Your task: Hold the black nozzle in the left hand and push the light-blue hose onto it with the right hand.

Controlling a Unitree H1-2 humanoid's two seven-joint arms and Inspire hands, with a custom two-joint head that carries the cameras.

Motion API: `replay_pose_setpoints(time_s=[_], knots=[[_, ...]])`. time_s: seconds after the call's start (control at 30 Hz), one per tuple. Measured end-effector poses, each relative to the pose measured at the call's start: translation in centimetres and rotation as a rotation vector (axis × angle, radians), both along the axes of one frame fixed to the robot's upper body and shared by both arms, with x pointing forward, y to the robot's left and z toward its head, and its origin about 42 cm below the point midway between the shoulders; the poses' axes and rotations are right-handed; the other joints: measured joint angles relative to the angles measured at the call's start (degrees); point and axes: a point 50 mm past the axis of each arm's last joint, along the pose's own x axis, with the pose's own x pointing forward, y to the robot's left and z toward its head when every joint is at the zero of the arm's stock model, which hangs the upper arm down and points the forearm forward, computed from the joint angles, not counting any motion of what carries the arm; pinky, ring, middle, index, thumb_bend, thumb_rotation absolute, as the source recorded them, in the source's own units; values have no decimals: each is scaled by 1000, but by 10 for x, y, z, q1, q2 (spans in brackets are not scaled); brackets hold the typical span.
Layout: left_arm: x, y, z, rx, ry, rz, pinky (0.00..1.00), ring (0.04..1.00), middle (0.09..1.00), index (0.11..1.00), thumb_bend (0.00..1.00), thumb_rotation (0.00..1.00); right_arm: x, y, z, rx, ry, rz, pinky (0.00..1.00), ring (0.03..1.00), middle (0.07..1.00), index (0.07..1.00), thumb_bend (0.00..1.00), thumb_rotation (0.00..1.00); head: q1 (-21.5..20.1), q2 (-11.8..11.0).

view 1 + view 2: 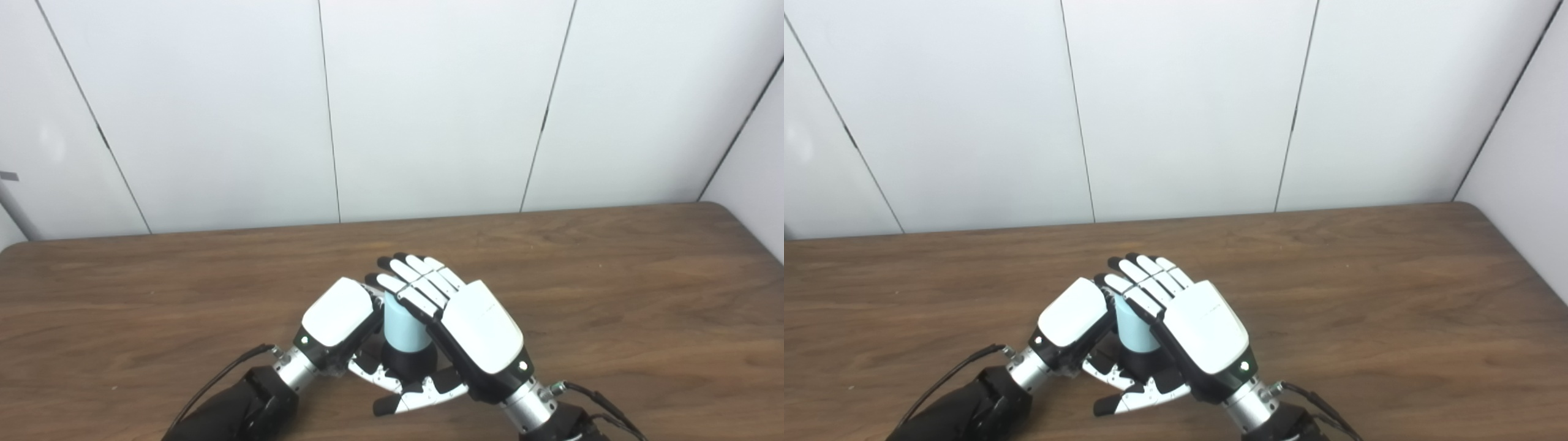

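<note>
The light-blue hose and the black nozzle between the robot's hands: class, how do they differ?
The hose is pale blue; the nozzle is black. The hose sits on top, the nozzle beneath it, nearer the camera. More of the hose shows; the nozzle is largely hidden by the left hand and right hand. Both look rounded and are enclosed between the hands.

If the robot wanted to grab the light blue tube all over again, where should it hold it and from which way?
Best around the round side of the light-blue hose, near its top, coming in from the right. It stands upright with its lower end on the black nozzle, so only the upper wall is free. The right hand already lies over it there, and the left hand blocks the other side.
</note>
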Motion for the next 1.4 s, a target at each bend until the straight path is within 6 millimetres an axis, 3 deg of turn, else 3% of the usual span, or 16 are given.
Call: replay_pose_setpoints(time_s=[0.2,0.37,0.63,1.0,1.2,1.4], knots=[[0,-1,0,-1,-5,-8,369,451,498,469,520,0,-1,-4,1,25,27,-21,986,1000,1000,977,808,890,2,-1],[0,-2,1,1,-5,-11,389,467,509,460,519,0,-8,-13,-8,128,95,-68,973,999,1000,995,802,911,3,-1],[0,-1,0,2,-3,-11,394,470,506,463,519,0,-22,-45,-25,248,160,-176,955,996,1000,988,797,962,2,-1],[0,-1,0,1,-2,-12,387,465,504,465,519,0,-22,-50,-35,345,179,-150,957,995,1000,994,783,905,4,-1],[0,-1,0,-2,12,-11,385,466,503,468,520,0,-27,-57,-53,461,260,-176,900,982,1000,996,747,955,1,-4],[2,2,0,-13,77,-6,406,490,507,468,520,0,-33,-60,-61,500,310,-196,876,963,985,975,792,960,2,-5]])
